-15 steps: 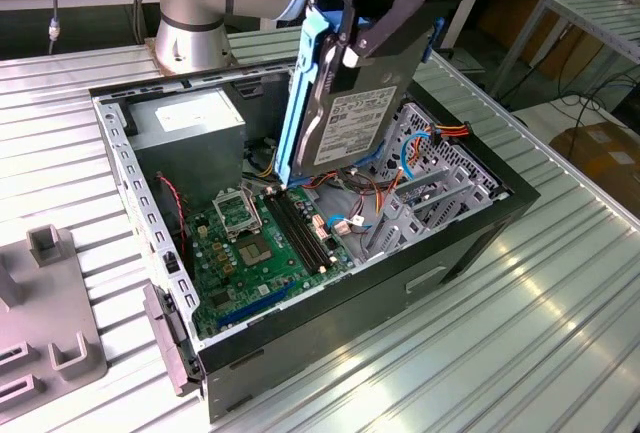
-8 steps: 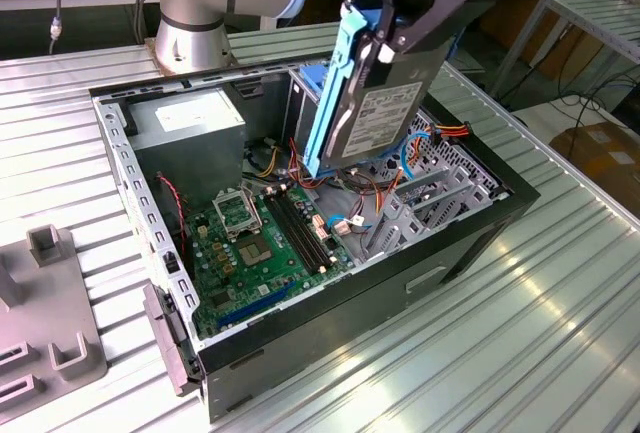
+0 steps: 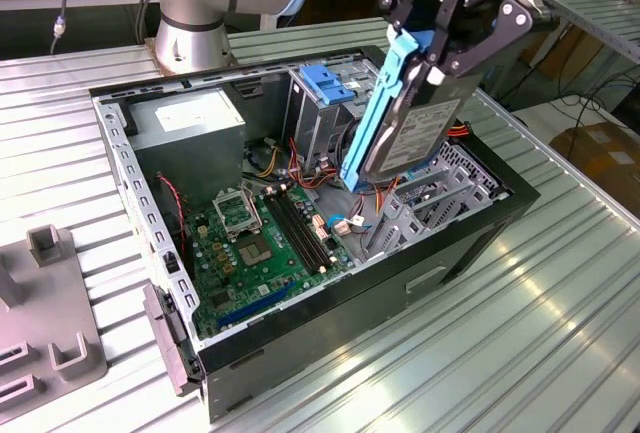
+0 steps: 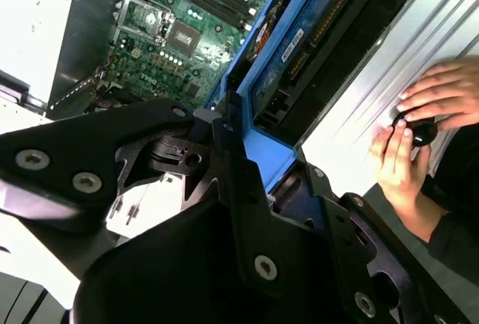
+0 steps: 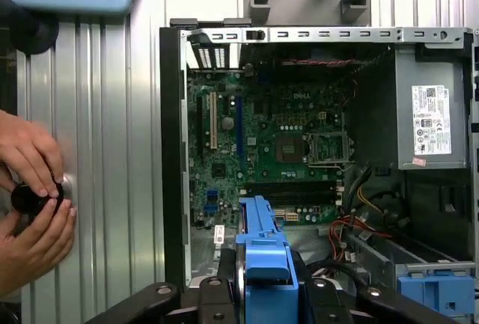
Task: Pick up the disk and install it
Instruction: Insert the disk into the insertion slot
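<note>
So we're in the carry-and-install part of the job: the pick is done and the seating isn't. The gripper (image 3: 432, 53) is clamped down on the top end of the disk (image 3: 412, 128), fingers pressing on it from both sides by its blue bracket (image 3: 372, 118).

The disk hangs over the open computer case (image 3: 330, 288), which lies on its side on the table (image 3: 500, 343). It sits just beside the drive cage (image 3: 322, 93), towards the exterior view's right. Its long axis is steep but tilted — top end up in the gripper, bottom end pointing down at the orange cables (image 3: 372, 196) next to the motherboard (image 3: 255, 238). I can't tell whether that bottom corner touches anything.

My guess is that seating it calls for squaring that long axis with the cage slot and keeping the cables out from under it, as it looks skewed right now.

A person's hands (image 5: 30, 212) rest on the table outside the case, around a small black knob.
</note>
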`<state>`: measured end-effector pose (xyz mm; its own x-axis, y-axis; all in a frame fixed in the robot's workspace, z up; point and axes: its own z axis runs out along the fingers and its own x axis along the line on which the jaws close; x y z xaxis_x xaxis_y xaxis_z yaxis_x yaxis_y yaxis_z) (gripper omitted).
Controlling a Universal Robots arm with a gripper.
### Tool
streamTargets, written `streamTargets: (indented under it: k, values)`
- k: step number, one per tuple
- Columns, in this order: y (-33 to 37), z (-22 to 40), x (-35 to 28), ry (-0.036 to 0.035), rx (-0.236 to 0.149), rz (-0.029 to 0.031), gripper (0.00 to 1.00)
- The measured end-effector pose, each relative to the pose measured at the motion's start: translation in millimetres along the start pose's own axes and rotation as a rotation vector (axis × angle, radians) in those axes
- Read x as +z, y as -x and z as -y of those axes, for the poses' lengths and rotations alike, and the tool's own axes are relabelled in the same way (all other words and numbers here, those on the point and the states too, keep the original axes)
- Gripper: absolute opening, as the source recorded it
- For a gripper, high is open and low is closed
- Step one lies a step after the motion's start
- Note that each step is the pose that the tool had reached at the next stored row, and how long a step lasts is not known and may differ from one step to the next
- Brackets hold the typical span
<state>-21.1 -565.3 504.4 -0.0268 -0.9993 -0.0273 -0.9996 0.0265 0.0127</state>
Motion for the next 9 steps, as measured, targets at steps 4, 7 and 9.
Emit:
streamTargets:
  k: [4,7,9]
  values:
    - [-1.0,20.8,2.3,0.0001,0.0,-0.0005,0.37]
    - [-1.6,38.0,4.6,0.0001,0.0,-0.0006,0.37]
    - [-2.0,44.6,5.5,0.0,0.0,-0.0005,0.37]
